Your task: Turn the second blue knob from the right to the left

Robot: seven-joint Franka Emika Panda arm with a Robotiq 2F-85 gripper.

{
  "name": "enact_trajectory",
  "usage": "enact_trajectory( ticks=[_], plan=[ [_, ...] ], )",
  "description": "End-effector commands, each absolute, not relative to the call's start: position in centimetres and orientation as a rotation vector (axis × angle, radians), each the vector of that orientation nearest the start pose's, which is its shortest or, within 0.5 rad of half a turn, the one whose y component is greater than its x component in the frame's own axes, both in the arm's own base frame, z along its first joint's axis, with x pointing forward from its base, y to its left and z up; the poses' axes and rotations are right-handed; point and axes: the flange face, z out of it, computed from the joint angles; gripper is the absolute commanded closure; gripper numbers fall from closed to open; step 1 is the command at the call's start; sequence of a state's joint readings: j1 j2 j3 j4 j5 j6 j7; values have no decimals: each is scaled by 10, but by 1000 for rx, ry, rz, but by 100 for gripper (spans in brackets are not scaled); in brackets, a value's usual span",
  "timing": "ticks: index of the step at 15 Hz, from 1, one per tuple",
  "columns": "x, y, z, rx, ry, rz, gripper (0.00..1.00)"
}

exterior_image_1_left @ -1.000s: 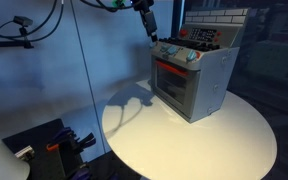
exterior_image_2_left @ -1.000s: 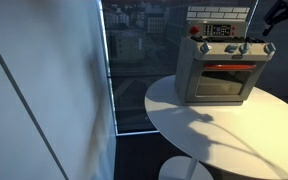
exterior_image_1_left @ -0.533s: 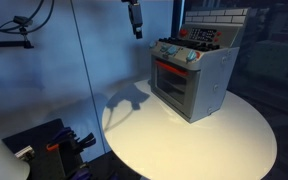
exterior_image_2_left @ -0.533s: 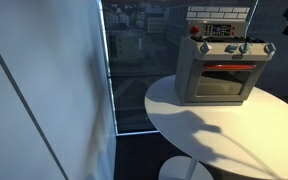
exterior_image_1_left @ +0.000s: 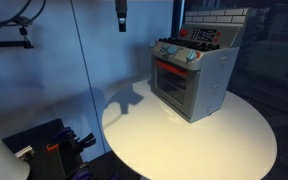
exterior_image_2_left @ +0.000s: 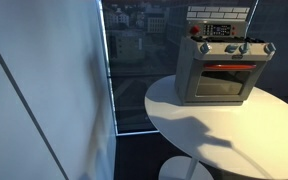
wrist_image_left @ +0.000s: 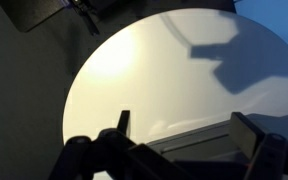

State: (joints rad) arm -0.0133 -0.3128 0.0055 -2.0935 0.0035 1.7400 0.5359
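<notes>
A grey toy oven [exterior_image_1_left: 191,80] with a red-handled door stands on the round white table [exterior_image_1_left: 184,140]; it also shows in another exterior view [exterior_image_2_left: 222,75]. A row of blue knobs runs along its front top edge; the second from the right [exterior_image_2_left: 246,47] is untouched. My gripper [exterior_image_1_left: 122,15] hangs high in the air, well away from the oven's front, and is out of the frame in the exterior view facing the oven door. In the wrist view the jaws [wrist_image_left: 184,126] are open and empty above the table, with its white top [wrist_image_left: 199,140] far below.
A glass wall [exterior_image_2_left: 134,60] stands beside the table. Dark equipment with cables [exterior_image_1_left: 44,145] sits on the floor below the table edge. The table's white top [wrist_image_left: 154,70] spreads wide in the wrist view.
My gripper has risen and drawn away from the oven's knobs, moving left in an exterior view and leaving the frame of the view that faces the oven door.
</notes>
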Motion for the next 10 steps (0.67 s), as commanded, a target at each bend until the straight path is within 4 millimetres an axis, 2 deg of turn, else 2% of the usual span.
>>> enact_trajectory(
  ticks=[1,4,6,10],
  plan=[
    [450,-8,566,-3020,826,131,0],
    [447,-11,569,-3021,831,154,0],
    [449,-8,559,-3034,855,140,0],
    [448,-9,559,-3034,857,150,0]
  ],
)
